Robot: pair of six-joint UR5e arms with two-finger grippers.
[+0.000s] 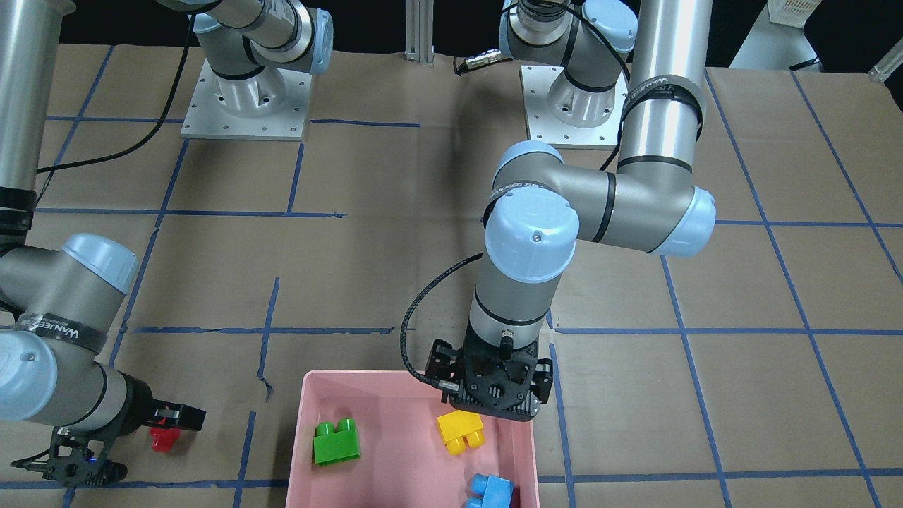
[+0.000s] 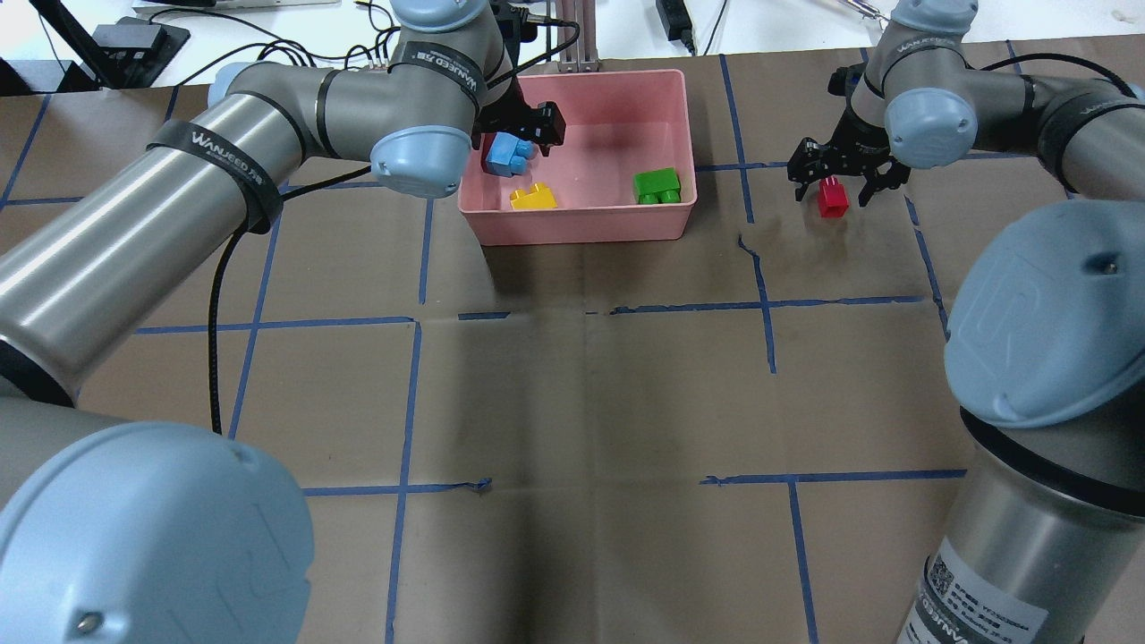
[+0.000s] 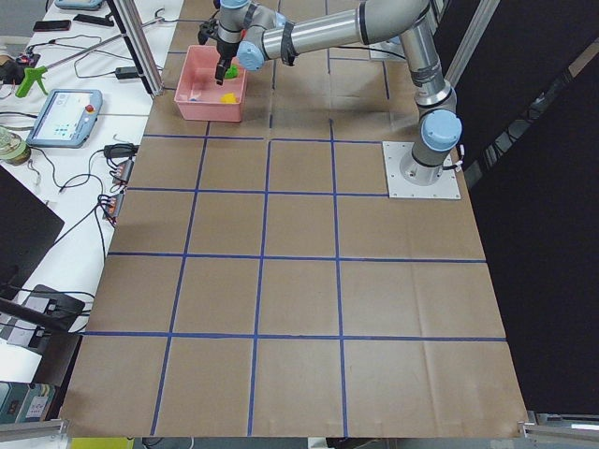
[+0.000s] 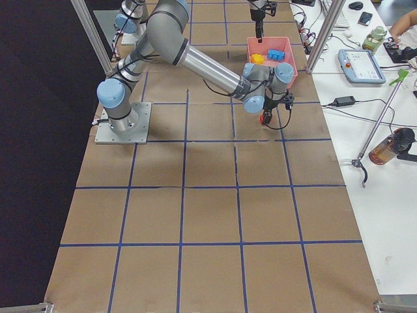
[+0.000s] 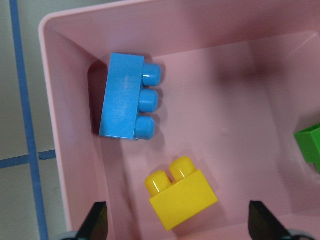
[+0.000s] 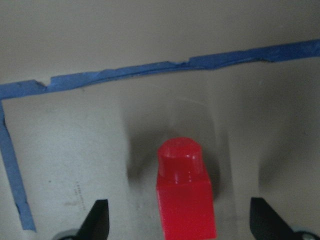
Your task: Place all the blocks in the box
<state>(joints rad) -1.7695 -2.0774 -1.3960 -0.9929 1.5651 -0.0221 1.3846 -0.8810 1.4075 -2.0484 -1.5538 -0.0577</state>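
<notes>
The pink box (image 2: 599, 143) stands at the far middle of the table. In it lie the green block (image 2: 657, 186), the yellow block (image 2: 533, 197) and the light-blue block (image 2: 511, 155). My left gripper (image 5: 178, 222) is open and empty, hovering over the box's left end, above the yellow block (image 5: 181, 200) and the light-blue block (image 5: 122, 103). The red block (image 2: 832, 198) stands on the table to the right of the box. My right gripper (image 6: 180, 220) is open, with one finger on each side of the red block (image 6: 185, 190), not touching it.
The table is covered in brown paper with a grid of blue tape (image 2: 765, 304). The arm bases (image 1: 247, 99) sit on the robot's side. Cables and equipment (image 2: 143, 36) lie beyond the table's far edge, behind the box.
</notes>
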